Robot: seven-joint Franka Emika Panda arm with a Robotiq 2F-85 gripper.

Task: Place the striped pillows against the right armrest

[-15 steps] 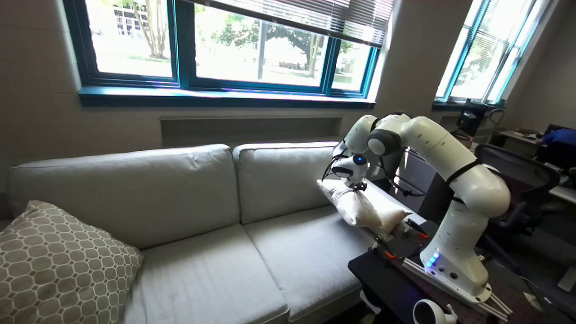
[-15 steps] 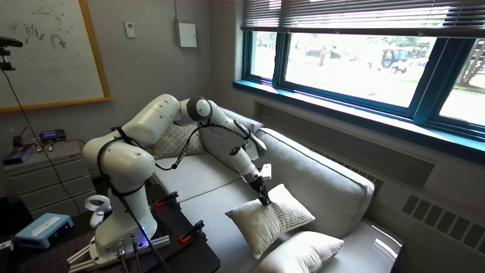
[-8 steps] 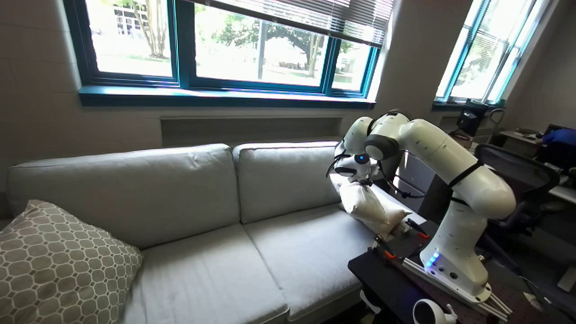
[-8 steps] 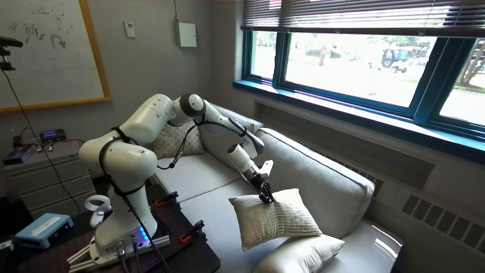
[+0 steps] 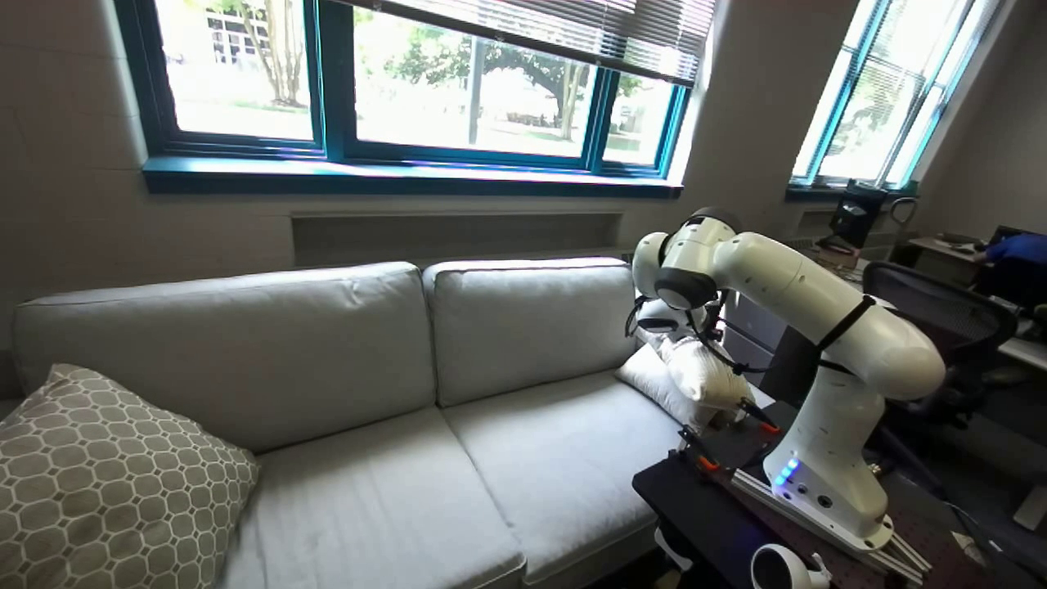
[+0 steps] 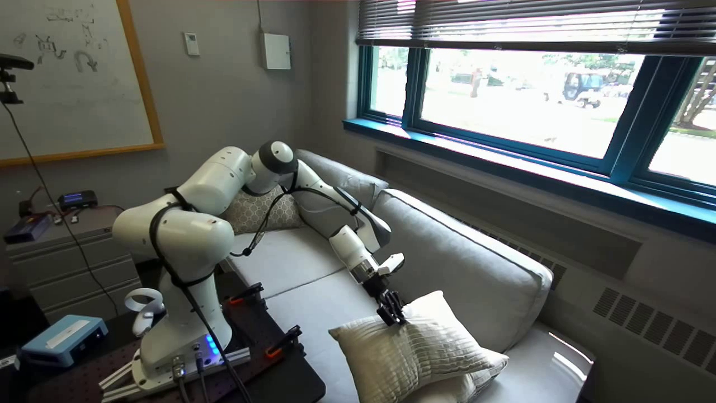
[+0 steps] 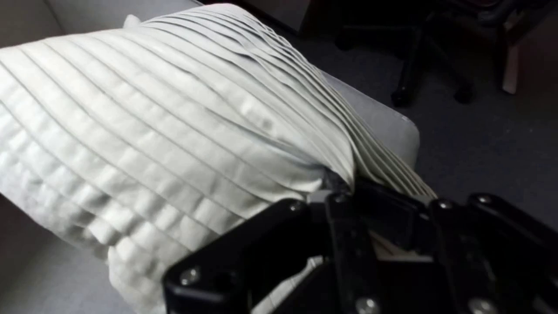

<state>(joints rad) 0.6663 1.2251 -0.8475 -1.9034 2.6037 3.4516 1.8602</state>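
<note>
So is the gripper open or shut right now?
The gripper is shut on a striped pillow: in the wrist view, the pillow's pleats bunch and crease into the nearly closed jaws.

White arm [image 6: 215, 178] arched, wrist [image 6: 351, 247] angled downward, black jaws pinched together.

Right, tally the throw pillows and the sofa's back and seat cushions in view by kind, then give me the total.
Cream-white pillows: 2
Lattice-patterned pillow: 1
Back cushions: 2
Seat cushions: 2
Total: 7
</note>
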